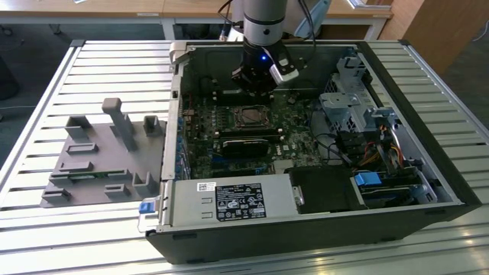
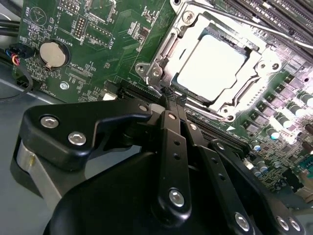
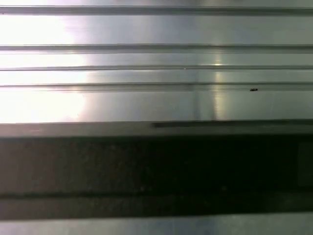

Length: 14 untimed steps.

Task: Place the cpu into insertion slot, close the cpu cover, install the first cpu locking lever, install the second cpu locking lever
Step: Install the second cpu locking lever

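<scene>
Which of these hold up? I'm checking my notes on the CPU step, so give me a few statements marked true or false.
1. The chip sits in the socket on the green board. True.
2. The metal cover frame lies down around the chip, its window showing the chip's top. True.
3. The gripper carries the chip in the air. False: its fingers are together at the frame's edge, with nothing between them, and the chip is in the socket.
4. The arm is over the grey fixture plate on the exterior view's left. False: it reaches into the computer case.
5. A round coin battery sits on the board. True.
</scene>
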### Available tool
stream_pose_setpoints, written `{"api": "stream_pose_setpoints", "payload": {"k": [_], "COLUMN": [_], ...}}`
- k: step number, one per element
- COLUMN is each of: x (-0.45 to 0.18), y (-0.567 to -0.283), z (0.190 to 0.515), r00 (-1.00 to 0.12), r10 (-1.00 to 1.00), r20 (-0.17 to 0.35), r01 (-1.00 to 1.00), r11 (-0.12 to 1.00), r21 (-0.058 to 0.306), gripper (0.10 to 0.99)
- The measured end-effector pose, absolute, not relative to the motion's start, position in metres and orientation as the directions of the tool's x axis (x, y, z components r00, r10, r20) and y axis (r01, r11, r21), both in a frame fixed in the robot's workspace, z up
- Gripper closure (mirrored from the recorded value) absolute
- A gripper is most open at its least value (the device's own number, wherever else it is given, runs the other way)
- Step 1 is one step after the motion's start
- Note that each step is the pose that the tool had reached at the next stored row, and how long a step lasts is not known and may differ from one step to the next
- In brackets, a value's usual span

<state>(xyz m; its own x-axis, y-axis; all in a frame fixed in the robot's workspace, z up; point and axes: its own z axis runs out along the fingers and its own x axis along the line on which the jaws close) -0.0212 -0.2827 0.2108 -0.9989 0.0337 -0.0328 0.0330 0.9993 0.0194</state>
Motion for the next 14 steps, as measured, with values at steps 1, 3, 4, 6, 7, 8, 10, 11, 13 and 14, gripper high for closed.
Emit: {"api": "stream_pose_setpoints", "payload": {"k": [1,3,4,6,7,8,10,11,13,14], "x": [-0.0213,-0.0213,-0.0213,-0.0212,-0.0212,-0.0212,-0.0213,-0.0212,-0.0212,-0.0213], "y": [-0.2831,-0.2840,-0.2845,-0.2854,-0.2859,-0.2866,-0.2879,-0.2886,-0.2896,-0.2899], "z": [0.2108,0.2108,0.2108,0.2108,0.2108,0.2108,0.2108,0.2108,0.2108,0.2109], "r00": [-0.999,-0.999,-0.999,-0.999,-0.999,-0.999,-0.999,-0.999,-0.999,-0.999], "r10": [0.034,0.034,0.034,0.034,0.034,0.034,0.034,0.034,0.034,0.034], "r20": [-0.033,-0.033,-0.033,-0.033,-0.033,-0.033,-0.033,-0.033,-0.033,-0.033], "r01": [0.033,0.033,0.033,0.033,0.033,0.033,0.033,0.033,0.033,0.033], "r11": [0.999,0.999,0.999,0.999,0.999,0.999,0.999,0.999,0.999,0.999], "r21": [0.019,0.019,0.019,0.019,0.018,0.018,0.018,0.017,0.017,0.017], "gripper": [0.965,0.965,0.965,0.965,0.965,0.965,0.965,0.965,0.965,0.965]}}
